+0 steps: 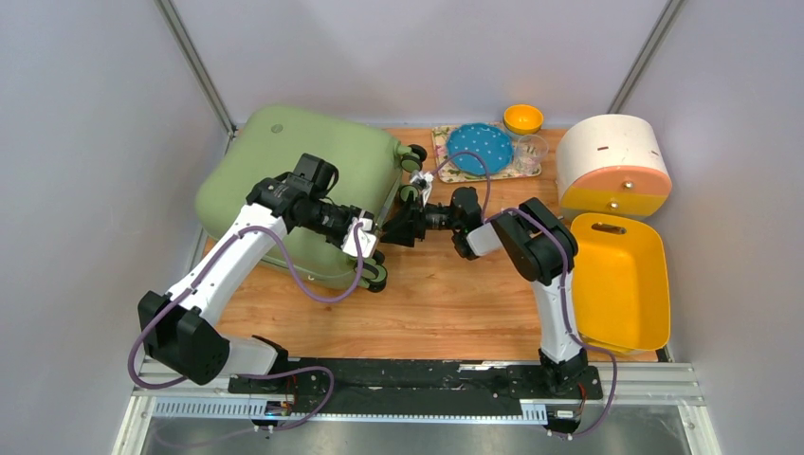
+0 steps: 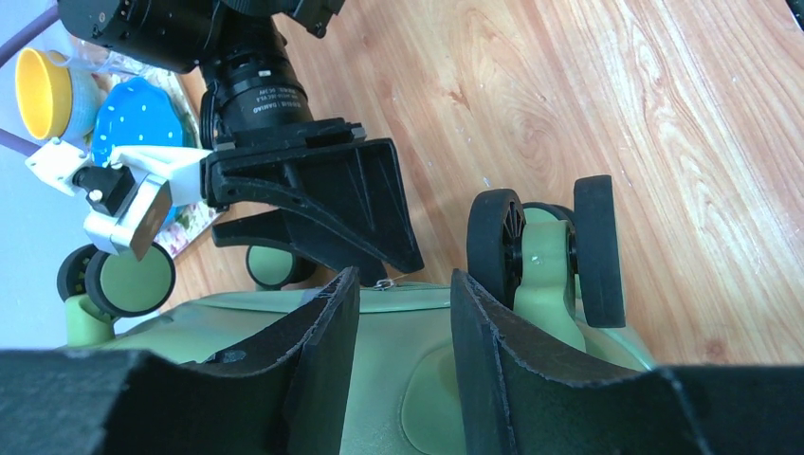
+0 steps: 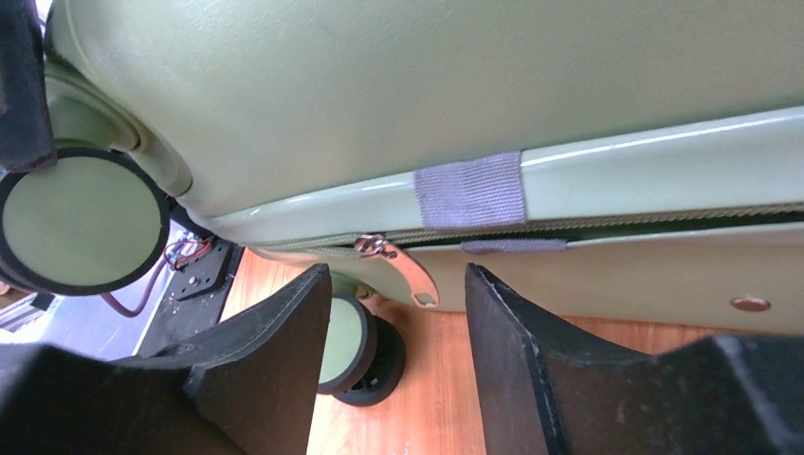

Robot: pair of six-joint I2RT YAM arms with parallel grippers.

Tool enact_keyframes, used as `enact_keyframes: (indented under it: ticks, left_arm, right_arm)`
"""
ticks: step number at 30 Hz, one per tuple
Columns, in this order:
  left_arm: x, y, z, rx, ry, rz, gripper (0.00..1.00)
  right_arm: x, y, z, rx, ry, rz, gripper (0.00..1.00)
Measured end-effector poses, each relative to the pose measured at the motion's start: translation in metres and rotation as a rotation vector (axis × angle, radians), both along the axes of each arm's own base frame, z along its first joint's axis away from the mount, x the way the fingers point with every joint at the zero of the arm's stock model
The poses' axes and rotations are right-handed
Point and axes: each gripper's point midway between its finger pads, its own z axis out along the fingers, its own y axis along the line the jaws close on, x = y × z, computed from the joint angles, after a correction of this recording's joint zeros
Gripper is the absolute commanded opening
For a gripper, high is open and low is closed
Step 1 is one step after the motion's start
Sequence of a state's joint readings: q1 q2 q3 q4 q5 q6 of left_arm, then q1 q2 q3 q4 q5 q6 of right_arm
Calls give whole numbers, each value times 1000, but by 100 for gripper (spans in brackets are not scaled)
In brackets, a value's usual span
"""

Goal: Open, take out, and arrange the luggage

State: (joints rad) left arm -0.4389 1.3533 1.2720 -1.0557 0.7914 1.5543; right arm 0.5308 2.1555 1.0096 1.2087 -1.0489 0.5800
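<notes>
Both left hand (image 2: 403,280) and right hand (image 3: 396,275) gape empty at the flat-lying, sage-green, black-wheeled luggage (image 1: 284,161).

Luggage (image 1: 284,180) on table's (image 1: 446,303) left — plate (image 1: 480,149), bowl (image 1: 523,118) at far centre, drawer box (image 1: 612,161) behind tray (image 1: 621,284), right.

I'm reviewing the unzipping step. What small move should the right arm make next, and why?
Probably ease the right gripper forward and close it on the zipper pull. Its jaws are open, the metal pull dangles in line with the gap between them, ungripped, and the luggage lies closed on the table.
</notes>
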Motion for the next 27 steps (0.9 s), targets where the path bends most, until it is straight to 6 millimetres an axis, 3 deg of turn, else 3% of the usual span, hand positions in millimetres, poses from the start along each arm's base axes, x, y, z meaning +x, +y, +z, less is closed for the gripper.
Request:
enact_keyframes:
  ticks: [12, 15, 16, 19, 27]
  left_arm:
    - [1, 0, 0, 5, 24, 13, 51]
    - [1, 0, 0, 6, 26, 15, 51]
    - [1, 0, 0, 6, 26, 15, 51]
    - [1, 0, 0, 6, 28, 18, 51]
    - [1, 0, -1, 7, 27, 22, 51]
  right_arm:
    - [-2, 13, -20, 5, 95, 41, 39]
    - [-4, 15, -20, 6, 109, 44, 28]
    - [-4, 15, -19, 7, 111, 43, 16]
    - [-5, 16, -19, 9, 114, 47, 4]
    - [-9, 10, -15, 9, 120, 37, 0]
